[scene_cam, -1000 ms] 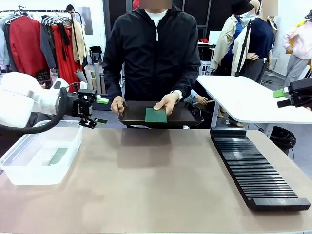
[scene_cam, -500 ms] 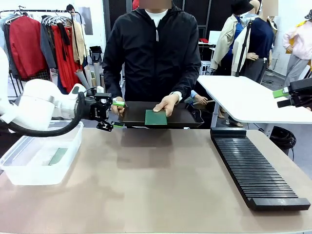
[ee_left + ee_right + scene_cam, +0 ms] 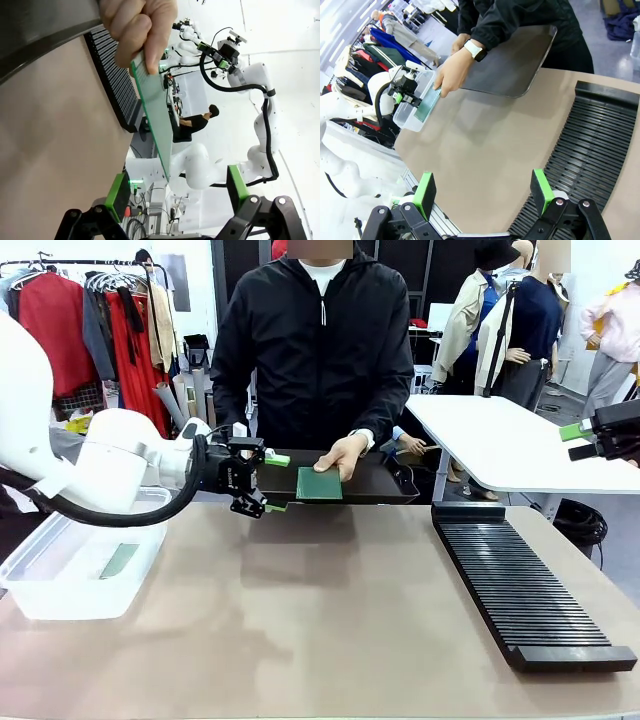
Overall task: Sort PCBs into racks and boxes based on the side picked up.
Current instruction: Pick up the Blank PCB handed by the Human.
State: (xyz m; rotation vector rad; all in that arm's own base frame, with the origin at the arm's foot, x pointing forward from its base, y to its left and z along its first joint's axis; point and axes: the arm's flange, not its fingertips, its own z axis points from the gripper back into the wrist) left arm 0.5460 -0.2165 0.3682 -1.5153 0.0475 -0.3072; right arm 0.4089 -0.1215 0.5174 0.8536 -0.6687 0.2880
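Note:
A person's hand (image 3: pixel 340 452) holds a green PCB (image 3: pixel 319 483) over the dark tray (image 3: pixel 392 486) at the table's far edge. My left gripper (image 3: pixel 276 483) is open just left of that board, its green pads (image 3: pixel 277 459) one above the other. In the left wrist view the board (image 3: pixel 155 110) stands edge-on, and its near end comes down to between my open fingertips (image 3: pixel 237 182) without touching them. Another PCB (image 3: pixel 119 560) lies in the clear box (image 3: pixel 60 595) at the left. The black rack (image 3: pixel 520 580) lies at the right. My right gripper (image 3: pixel 483 192) is open with nothing in it, high above the rack (image 3: pixel 592 145).
The person stands at the far side and grips the tray's left end with the other hand. A white table (image 3: pixel 500 445) stands behind the rack at the right. The brown tabletop (image 3: pixel 320 610) lies between box and rack.
My left arm has swung right, from above the box to the board in the person's hand. The right gripper has not moved.

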